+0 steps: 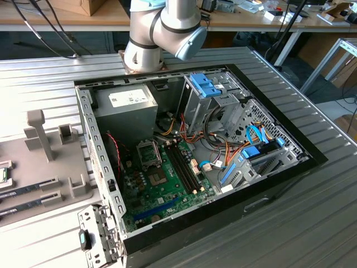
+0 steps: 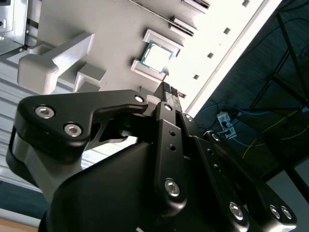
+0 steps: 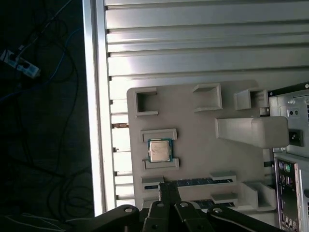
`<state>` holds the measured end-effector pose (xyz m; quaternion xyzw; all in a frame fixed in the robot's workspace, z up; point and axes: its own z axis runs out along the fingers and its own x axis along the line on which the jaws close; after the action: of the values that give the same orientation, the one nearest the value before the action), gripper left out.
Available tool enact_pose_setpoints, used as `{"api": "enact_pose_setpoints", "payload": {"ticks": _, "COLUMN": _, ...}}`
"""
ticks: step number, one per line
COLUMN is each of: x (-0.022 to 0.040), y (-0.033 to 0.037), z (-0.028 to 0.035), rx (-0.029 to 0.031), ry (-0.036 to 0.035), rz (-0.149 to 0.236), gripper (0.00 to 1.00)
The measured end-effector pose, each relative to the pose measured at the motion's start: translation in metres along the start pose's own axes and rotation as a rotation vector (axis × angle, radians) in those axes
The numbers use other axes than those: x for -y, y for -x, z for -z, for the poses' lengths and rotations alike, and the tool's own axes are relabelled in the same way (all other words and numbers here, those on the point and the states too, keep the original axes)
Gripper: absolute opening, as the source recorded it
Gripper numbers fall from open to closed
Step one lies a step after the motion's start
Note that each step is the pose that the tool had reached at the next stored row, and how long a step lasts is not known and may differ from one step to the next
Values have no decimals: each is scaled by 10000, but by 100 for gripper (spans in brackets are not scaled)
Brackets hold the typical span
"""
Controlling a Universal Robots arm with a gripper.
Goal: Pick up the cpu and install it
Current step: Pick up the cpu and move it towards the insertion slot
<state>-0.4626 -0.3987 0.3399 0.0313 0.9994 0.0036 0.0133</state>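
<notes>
The small square cpu (image 3: pixel 159 150), dull silver on top with a thin green rim, lay flat between two raised brackets of a pale grey moulded plastic holder (image 3: pixel 198 125). The holder sat on the ribbed aluminium bench (image 3: pixel 193 48) (outside the open computer case (image 1: pixel 90 137)). The black gripper (image 3: pixel 164 185) hung over the holder, clear of the cpu, its fingers pressed together on nothing.

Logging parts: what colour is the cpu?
The cpu is silver-grey with a green rim; first wrist view shows it best.

A robotics workshop; an opened computer case (image 1: pixel 91 134) on a ribbed metal table (image 1: pixel 312 212), cluttered workbenches (image 1: pixel 33 23) behind.
</notes>
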Motion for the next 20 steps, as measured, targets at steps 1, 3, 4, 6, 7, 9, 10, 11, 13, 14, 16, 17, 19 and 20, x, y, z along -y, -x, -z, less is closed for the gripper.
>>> {"api": "enact_pose_setpoints", "payload": {"ticks": 1, "x": 0, "y": 2, "z": 0, "rx": -1, "ry": -1, "rz": 0, "gripper": 10}}
{"api": "enact_pose_setpoints", "payload": {"ticks": 3, "x": 0, "y": 3, "z": 0, "rx": -1, "ry": -1, "rz": 0, "gripper": 10}}
{"api": "enact_pose_setpoints", "payload": {"ticks": 4, "x": 0, "y": 4, "z": -1, "rx": -1, "ry": -1, "rz": 0, "gripper": 10}}
{"api": "enact_pose_setpoints", "payload": {"ticks": 6, "x": 0, "y": 5, "z": -1, "rx": -1, "ry": -1, "rz": 0, "gripper": 10}}
{"api": "enact_pose_setpoints", "payload": {"ticks": 7, "x": 0, "y": 5, "z": -1, "rx": -1, "ry": -1, "rz": 0, "gripper": 10}}
{"api": "enact_pose_setpoints", "payload": {"ticks": 9, "x": 0, "y": 5, "z": -1, "rx": -1, "ry": -1, "rz": 0, "gripper": 10}}
{"api": "enact_pose_setpoints", "payload": {"ticks": 10, "x": -1, "y": 6, "z": -2, "rx": 0, "ry": 0, "rz": 0, "gripper": 10}}
{"api": "enact_pose_setpoints", "payload": {"ticks": 11, "x": -1, "y": 9, "z": -2, "rx": -1, "ry": -1, "rz": 0, "gripper": 10}}
{"api": "enact_pose_setpoints", "payload": {"ticks": 13, "x": -1, "y": 12, "z": -7, "rx": 0, "ry": 0, "rz": 0, "gripper": 10}}
{"api": "enact_pose_setpoints", "payload": {"ticks": 14, "x": -1, "y": 18, "z": -16, "rx": 0, "ry": 0, "rz": 0, "gripper": 10}}
{"api": "enact_pose_setpoints", "payload": {"ticks": 16, "x": -1, "y": 21, "z": -23, "rx": 0, "ry": 0, "rz": -1, "gripper": 10}}
{"api": "enact_pose_setpoints", "payload": {"ticks": 17, "x": -1, "y": 26, "z": -30, "rx": -1, "ry": -1, "rz": 0, "gripper": 10}}
{"api": "enact_pose_setpoints", "payload": {"ticks": 19, "x": -2, "y": 30, "z": -44, "rx": -2, "ry": -1, "rz": -1, "gripper": 10}}
{"api": "enact_pose_setpoints", "payload": {"ticks": 20, "x": -2, "y": 31, "z": -52, "rx": -3, "ry": -2, "rz": 0, "gripper": 10}}
